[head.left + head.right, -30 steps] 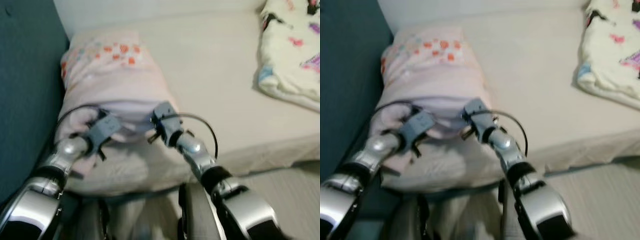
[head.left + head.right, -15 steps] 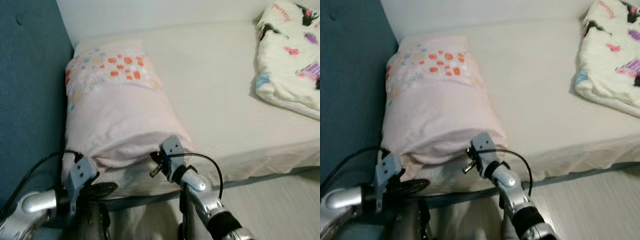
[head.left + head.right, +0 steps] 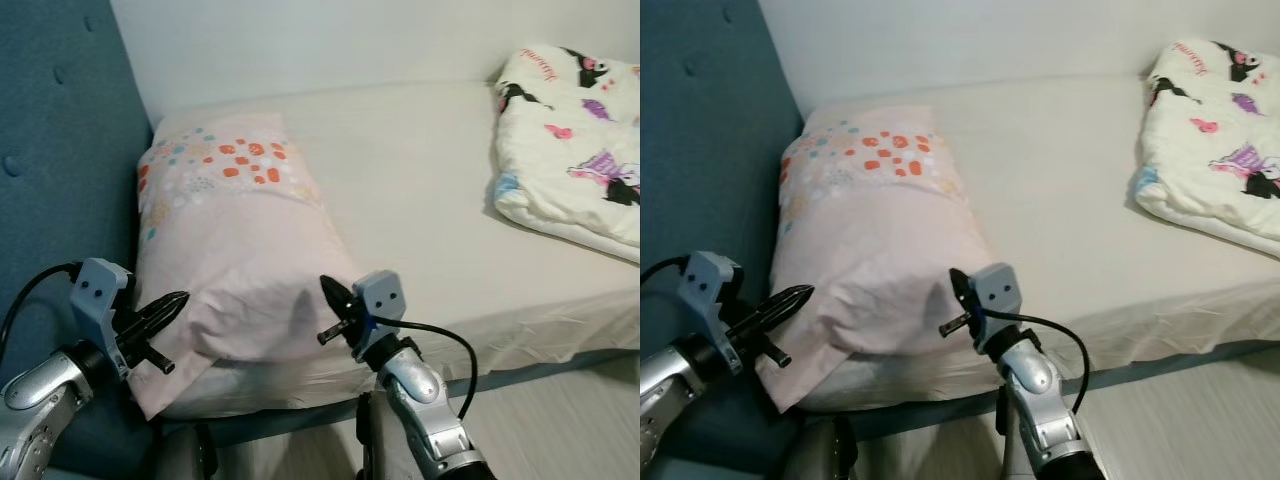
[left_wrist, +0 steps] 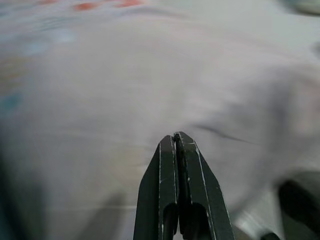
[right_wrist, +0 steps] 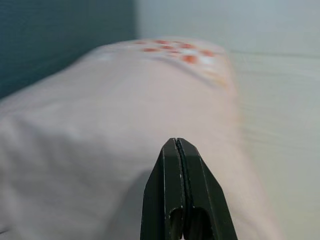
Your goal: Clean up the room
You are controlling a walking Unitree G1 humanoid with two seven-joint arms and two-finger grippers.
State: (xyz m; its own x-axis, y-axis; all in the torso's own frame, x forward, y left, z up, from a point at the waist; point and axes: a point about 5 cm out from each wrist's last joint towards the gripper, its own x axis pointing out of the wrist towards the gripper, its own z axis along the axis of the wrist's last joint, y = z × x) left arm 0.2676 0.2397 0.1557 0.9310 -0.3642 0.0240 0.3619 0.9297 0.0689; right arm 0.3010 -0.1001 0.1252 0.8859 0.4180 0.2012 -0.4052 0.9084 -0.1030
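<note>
While both pairs of black fingers are pressed together with nothing between them, the left gripper (image 3: pixel 172 302) points its tip at the near left edge of the pillow (image 3: pixel 235 270), just beside the fabric, and the right gripper (image 3: pixel 329 291) points at the pillow's near right corner, tip close to or touching the cover; which one, the head views do not settle. From the left wrist the closed fingers (image 4: pixel 179 185) show against blurred pale pink cloth, and from the right wrist the closed fingers (image 5: pixel 181 187) stand over the pillow's long top, orange dots at its far end.

Behind each tip sits a grey-blue wrist block with a black cable looping back to the silver forearm; the left arm comes in low on the left, the right arm rises from the bottom middle.

The pillow lies lengthwise at the left end of the bed (image 3: pixel 420 190), against the teal padded headboard (image 3: pixel 60 160), its near end overhanging the mattress edge. Its cover is pale pink with a band of orange, teal and white spots near the far end.

On the cream sheet, well apart to the right, lies a folded white blanket (image 3: pixel 570 140) printed with cartoon figures; small pink script on it is too small to read. A pale wall (image 3: pixel 330 40) runs behind the bed, and light flooring (image 3: pixel 570 420) shows at the lower right.
</note>
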